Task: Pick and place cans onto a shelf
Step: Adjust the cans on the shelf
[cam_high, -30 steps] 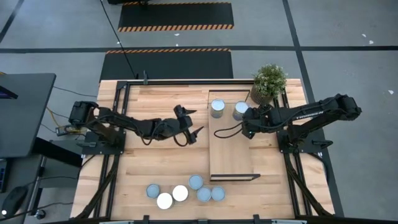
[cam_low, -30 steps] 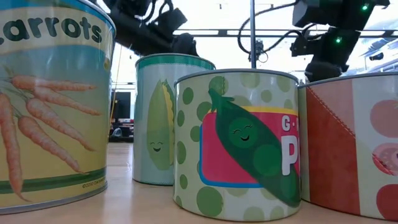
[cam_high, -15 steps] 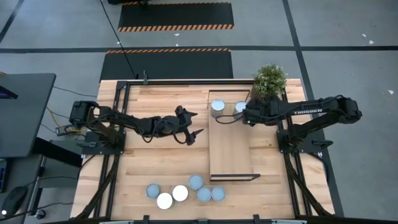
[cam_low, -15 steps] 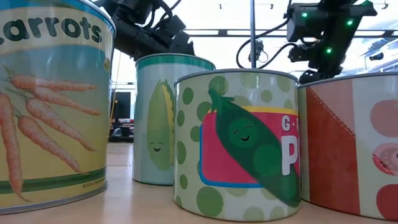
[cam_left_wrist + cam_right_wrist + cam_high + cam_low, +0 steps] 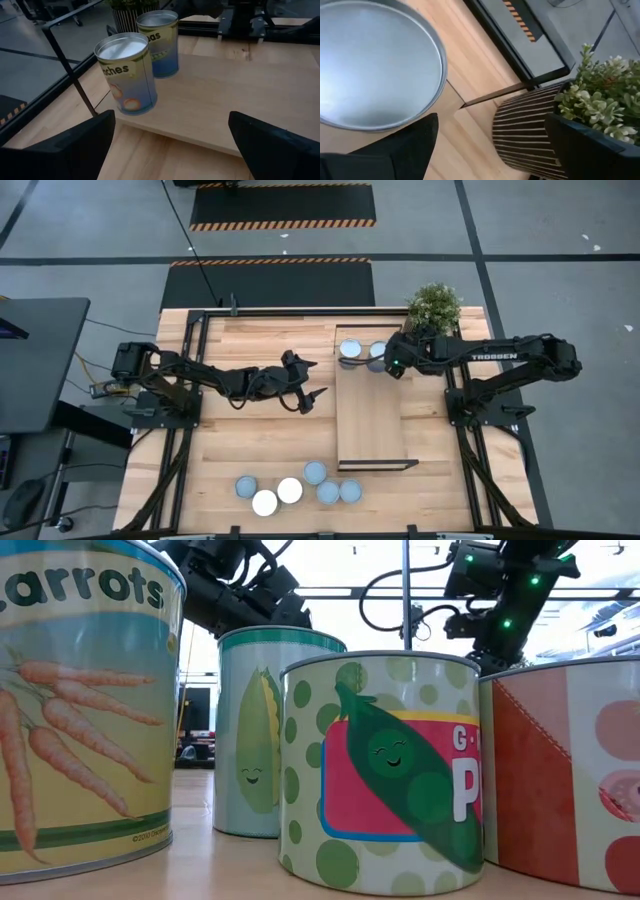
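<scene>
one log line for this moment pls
left gripper: open, over table, empty | right gripper: open above shelf | cans: two on shelf

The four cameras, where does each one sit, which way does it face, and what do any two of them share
High view: overhead, straight down; both arms, shelf, six cans by the near edge.
Low view: at tabletop height, behind the carrots can; arms overhead.
Left wrist view: toward the peaches can on the shelf; open left gripper.
Right wrist view: down on a can top and plant; open right gripper.
Shared: both wrist views show the shelf cans.
</scene>
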